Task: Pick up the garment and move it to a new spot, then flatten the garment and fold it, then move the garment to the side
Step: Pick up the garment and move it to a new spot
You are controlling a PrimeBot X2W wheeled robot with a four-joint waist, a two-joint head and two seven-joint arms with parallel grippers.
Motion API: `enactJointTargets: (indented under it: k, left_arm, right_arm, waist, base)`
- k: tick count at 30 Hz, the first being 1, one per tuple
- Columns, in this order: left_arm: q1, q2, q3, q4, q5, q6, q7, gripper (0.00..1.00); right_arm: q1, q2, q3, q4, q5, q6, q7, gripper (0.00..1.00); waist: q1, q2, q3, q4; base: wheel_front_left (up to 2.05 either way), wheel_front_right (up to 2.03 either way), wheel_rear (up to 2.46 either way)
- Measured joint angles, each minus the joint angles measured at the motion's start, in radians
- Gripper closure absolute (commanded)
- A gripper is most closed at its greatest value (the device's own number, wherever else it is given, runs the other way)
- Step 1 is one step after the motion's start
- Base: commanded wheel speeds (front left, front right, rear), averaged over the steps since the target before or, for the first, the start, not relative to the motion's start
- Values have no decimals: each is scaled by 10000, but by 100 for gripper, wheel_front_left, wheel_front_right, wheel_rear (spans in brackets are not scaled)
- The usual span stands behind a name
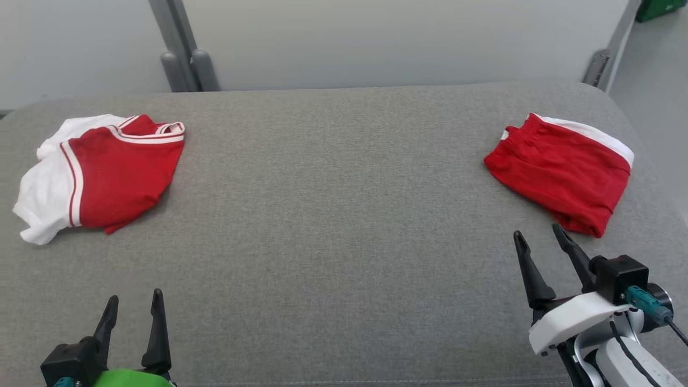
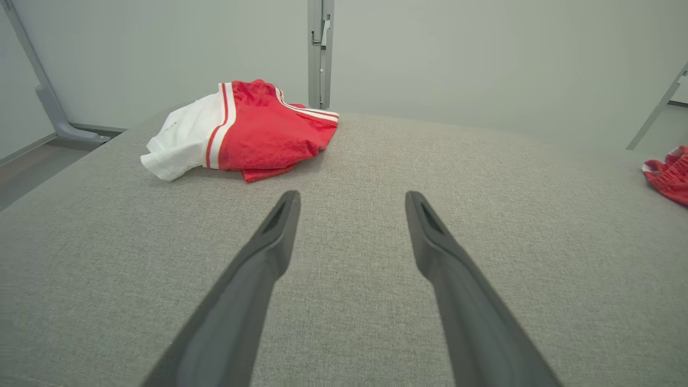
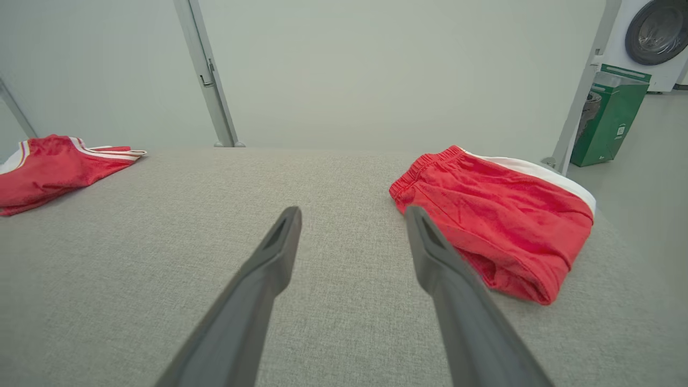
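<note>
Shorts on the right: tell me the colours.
Shorts: red, white band along one edge; right wrist view shows it best.

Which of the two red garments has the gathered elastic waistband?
The shorts on the robot's right, just beyond the right tool; the other, a jersey, has striped trim and a white panel.

R gripper fingers spread over grey pad; red shorts near tips, view right; red/white top well apart, view left.
</note>
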Motion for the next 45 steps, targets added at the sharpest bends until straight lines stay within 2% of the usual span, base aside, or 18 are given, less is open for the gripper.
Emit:
enactJointTargets:
  k: [2, 8, 13, 21, 26, 32, 40, 45]
  left_arm:
    - [2, -29, 61, -31, 10, 0, -2, 0]
    - [4, -56, 207, -88, 6, 0, -79, 0]
    - [12, -67, 462, -198, -52, 2, -88, 0]
    - [-138, -113, 665, -403, -253, 0, -117, 0]
    - [-1164, -117, 802, -408, -721, -107, 125, 0]
    - [-2731, -100, 1266, -81, -1894, -201, 1243, 0]
    - [-4772, -96, 2500, 1055, -3722, -184, 2778, 0]
    - [-5947, -566, 3622, 1831, -5292, -77, 3476, 0]
  right_arm:
    - [0, 94, 291, -174, -155, 2, 0, 0]
    - [0, 119, 510, -263, -330, 2, 0, 0]
    - [-19, 134, 646, -374, -495, 6, 0, 0]
    - [-137, 100, 646, -514, -585, 6, 44, 0]
    - [-348, -36, 570, -832, -685, 6, 146, 0]
    - [-823, -259, 533, -1292, -886, 6, 366, 0]
    - [-1197, -627, 502, -1906, -1198, 6, 748, 0]
    - [-1561, -834, 418, -2328, -1306, 6, 926, 0]
  waist:
    - [0, 0, -44, 911]
    - [0, 0, -12, 1822]
    - [0, 0, 199, 2186]
    - [0, 0, 729, 2220]
    - [1, 0, 1123, 2179]
    - [0, 0, 1806, 2101]
    - [1, 0, 2844, 1873]
    - [1, 0, 3519, 1650]
  base:
    - [0, 0, 0]
    - [0, 0, 0]
    - [0, 0, 0]
    - [0, 0, 0]
    - [0, 0, 0]
    - [0, 0, 0]
    - [0, 0, 0]
    - [0, 0, 0]
